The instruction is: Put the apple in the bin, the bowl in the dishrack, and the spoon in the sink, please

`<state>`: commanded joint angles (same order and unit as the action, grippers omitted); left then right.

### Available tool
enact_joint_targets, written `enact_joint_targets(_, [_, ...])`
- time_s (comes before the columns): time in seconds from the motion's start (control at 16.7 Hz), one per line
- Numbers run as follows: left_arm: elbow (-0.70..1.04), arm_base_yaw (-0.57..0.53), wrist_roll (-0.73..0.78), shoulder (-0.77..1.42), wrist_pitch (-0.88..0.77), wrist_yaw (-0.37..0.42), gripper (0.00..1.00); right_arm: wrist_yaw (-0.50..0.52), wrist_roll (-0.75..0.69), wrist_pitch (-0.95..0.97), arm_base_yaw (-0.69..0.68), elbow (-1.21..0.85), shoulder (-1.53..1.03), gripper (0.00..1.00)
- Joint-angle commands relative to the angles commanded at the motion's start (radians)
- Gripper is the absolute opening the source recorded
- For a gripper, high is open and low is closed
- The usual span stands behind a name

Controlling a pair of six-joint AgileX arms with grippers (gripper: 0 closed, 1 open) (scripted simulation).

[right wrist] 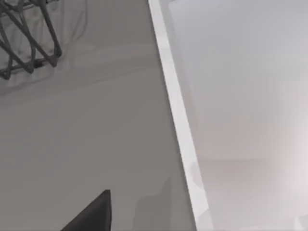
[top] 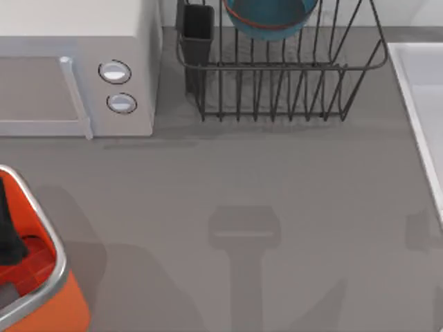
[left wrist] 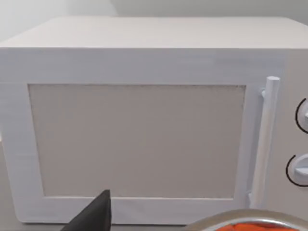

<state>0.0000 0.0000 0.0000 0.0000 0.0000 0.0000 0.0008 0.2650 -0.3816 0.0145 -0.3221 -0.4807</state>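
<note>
Inside the dishrack [top: 277,76] sits the bowl [top: 268,17]; left pincer [top: 10,232] over the bin [top: 52,294], grip state undeterminable.

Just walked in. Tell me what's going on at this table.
The bowl sits in the dishrack at the table's far side. The left gripper is over the orange bin at the near left, facing the microwave. The right arm's camera looks along the rim of the sink on the right.
</note>
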Motion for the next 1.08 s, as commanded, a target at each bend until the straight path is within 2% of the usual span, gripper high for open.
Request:
enact_joint_targets(0.3, [0.0, 0.0, 0.0, 0.0, 0.0, 0.0, 1.0, 0.006, 0.214, -0.327, 0.016, -0.253, -0.452, 1.0])
enact_joint_targets(0.6, [0.0, 0.0, 0.0, 0.0, 0.0, 0.0, 1.0, 0.006, 0.386, -0.578, 0.028, -0.462, -0.775, 1.0])
enact_joint_targets(0.84, [0.0, 0.0, 0.0, 0.0, 0.0, 0.0, 1.0, 0.003, 0.454, -0.672, 0.033, -0.547, -0.896, 1.0])
enact_joint_targets(1.08, [0.0, 0.0, 0.0, 0.0, 0.0, 0.0, 1.0, 0.003, 0.457, -0.676, 0.033, -0.551, -0.902, 1.0])
